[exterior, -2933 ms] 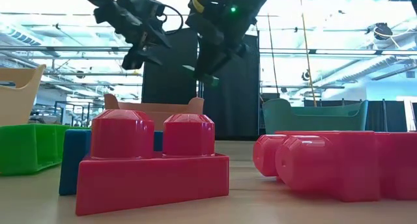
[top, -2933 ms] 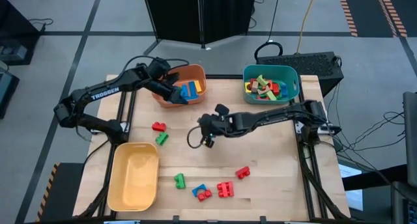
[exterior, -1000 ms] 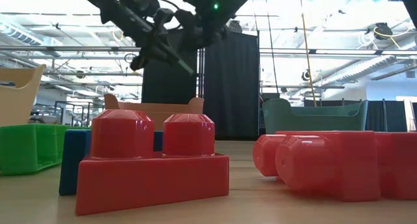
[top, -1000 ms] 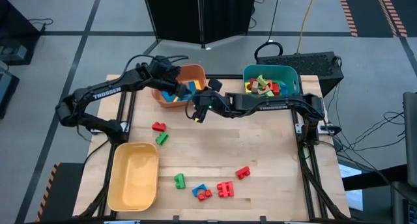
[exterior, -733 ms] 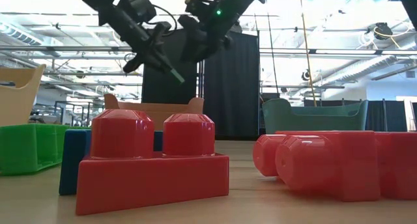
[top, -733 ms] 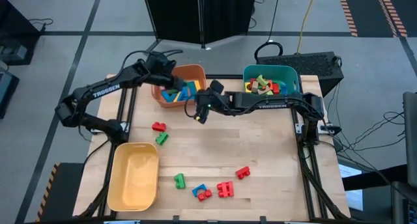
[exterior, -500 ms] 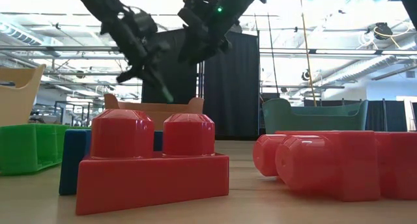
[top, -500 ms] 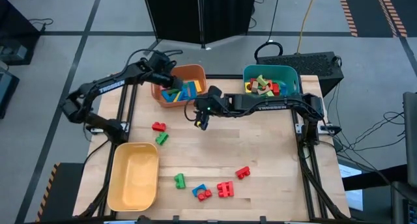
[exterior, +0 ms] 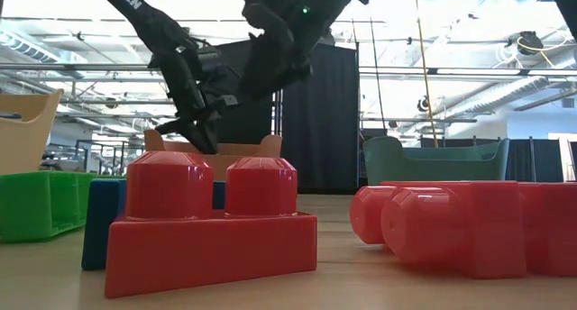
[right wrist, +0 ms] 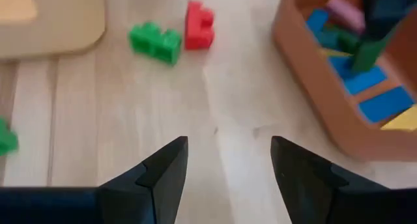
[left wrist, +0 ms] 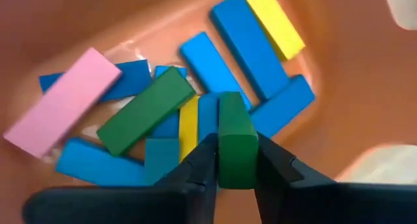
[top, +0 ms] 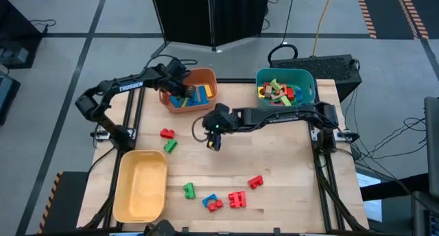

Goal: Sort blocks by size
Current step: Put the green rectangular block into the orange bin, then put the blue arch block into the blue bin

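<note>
The left gripper (left wrist: 236,164) is pinching a green bar (left wrist: 234,146) over the orange bin (top: 206,77). The right gripper (right wrist: 228,160) is hanging open and empty above the table (top: 274,154).

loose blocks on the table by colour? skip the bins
red blocks: 4
green blocks: 2
blue block: 1
total: 7

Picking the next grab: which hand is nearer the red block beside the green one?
Right. The right hand hangs beside the red block; the left hand is over the orange bin.
</note>
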Controlling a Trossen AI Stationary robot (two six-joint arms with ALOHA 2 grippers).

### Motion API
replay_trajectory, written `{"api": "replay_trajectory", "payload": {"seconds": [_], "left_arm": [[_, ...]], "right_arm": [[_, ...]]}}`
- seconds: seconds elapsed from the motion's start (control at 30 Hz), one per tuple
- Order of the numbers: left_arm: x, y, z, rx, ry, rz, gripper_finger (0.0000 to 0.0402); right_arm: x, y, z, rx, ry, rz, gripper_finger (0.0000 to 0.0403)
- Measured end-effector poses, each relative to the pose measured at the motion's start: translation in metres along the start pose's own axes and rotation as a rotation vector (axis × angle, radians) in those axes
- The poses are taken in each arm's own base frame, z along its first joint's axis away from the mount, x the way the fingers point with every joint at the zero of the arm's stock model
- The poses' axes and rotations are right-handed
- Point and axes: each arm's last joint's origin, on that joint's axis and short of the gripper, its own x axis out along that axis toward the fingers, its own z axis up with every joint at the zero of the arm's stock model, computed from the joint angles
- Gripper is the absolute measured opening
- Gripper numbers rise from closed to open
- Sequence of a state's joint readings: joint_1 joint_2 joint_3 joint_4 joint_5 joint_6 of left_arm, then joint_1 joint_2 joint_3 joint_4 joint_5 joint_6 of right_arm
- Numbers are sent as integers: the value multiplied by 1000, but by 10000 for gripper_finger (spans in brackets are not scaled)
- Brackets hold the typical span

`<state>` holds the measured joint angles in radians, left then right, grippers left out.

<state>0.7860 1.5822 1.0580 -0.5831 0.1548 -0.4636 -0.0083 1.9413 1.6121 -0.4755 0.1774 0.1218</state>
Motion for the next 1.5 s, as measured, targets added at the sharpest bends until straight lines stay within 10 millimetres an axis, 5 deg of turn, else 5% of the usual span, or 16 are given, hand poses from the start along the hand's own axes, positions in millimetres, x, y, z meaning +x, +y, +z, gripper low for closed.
{"api": "replay_trajectory", "payload": {"seconds": [0.2,0.37,0.77,0.97,1.33,1.5], "left_arm": [[-3,-1,0,-48,6,-26,144],[-18,-9,-4,-34,16,-139,169],[-137,-41,-45,-91,-277,-360,171],[-176,-48,-74,-35,-364,-465,171],[-191,-56,-108,82,-268,-526,171],[-190,-60,-117,118,-236,-515,171]], "right_arm": [[14,25,-14,-54,63,36,206],[19,43,-22,-117,101,178,206],[10,92,-33,-435,72,542,205],[14,110,-37,-374,53,561,205],[41,173,-65,-290,-1,657,205],[46,183,-74,-226,11,609,205]]}}
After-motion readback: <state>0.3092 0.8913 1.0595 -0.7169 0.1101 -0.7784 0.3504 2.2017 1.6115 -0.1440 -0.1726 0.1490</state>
